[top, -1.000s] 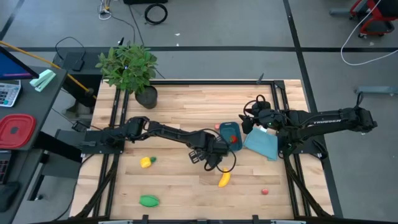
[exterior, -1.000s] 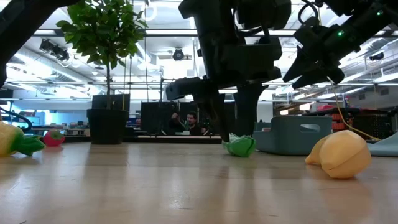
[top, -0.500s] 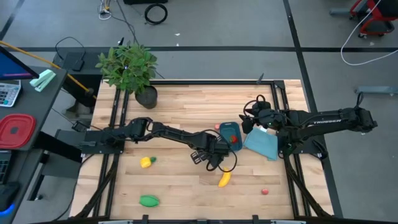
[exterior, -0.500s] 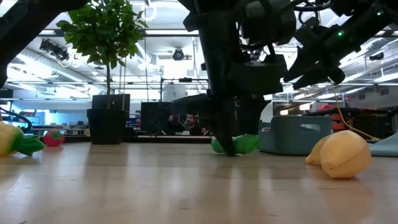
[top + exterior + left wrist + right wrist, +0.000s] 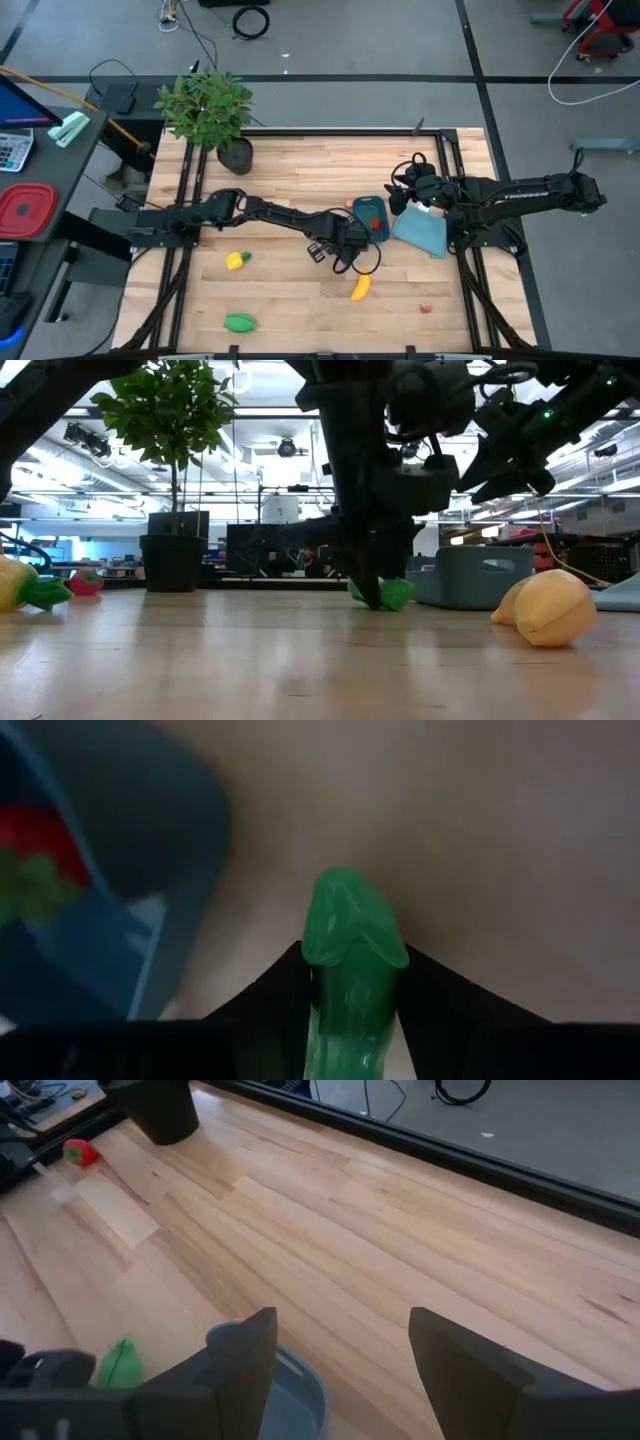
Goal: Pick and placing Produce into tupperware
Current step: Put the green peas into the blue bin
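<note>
My left gripper (image 5: pixel 345 247) stands low over the table's middle, just on the near-left side of the dark-blue tupperware (image 5: pixel 370 218), and is shut on a green oblong piece (image 5: pixel 350 935). A red piece (image 5: pixel 35 845) lies inside the tub. My right gripper (image 5: pixel 402 192) hovers open above the tub's far right side, touching nothing. On the wood lie the yellow banana (image 5: pixel 360 289), a yellow piece with a green stem (image 5: pixel 235 261), another green oblong (image 5: pixel 238 322), a tiny red piece (image 5: pixel 426 308) and a red one (image 5: pixel 350 203). My left gripper pinches the green oblong piece between its two fingers (image 5: pixel 270 995), with the piece lying along them. Its rounded end (image 5: pixel 352 910) sticks out past the fingertips. The fingers come down from above, slanting, and the piece's underside (image 5: pixel 395 598) rests on the table.
A flat light-blue piece (image 5: pixel 420 232) lies right of the tub, under the right arm. A potted plant (image 5: pixel 210 110) stands at the far left corner. Black rails (image 5: pixel 185 200) frame the table. Bare wood lies along the near edge, between the scattered pieces.
My left gripper has sunk to the table around the green piece, and its fingers have shut on it: the low view shows them spread apart a second ago and together now. My right arm has kept still.
</note>
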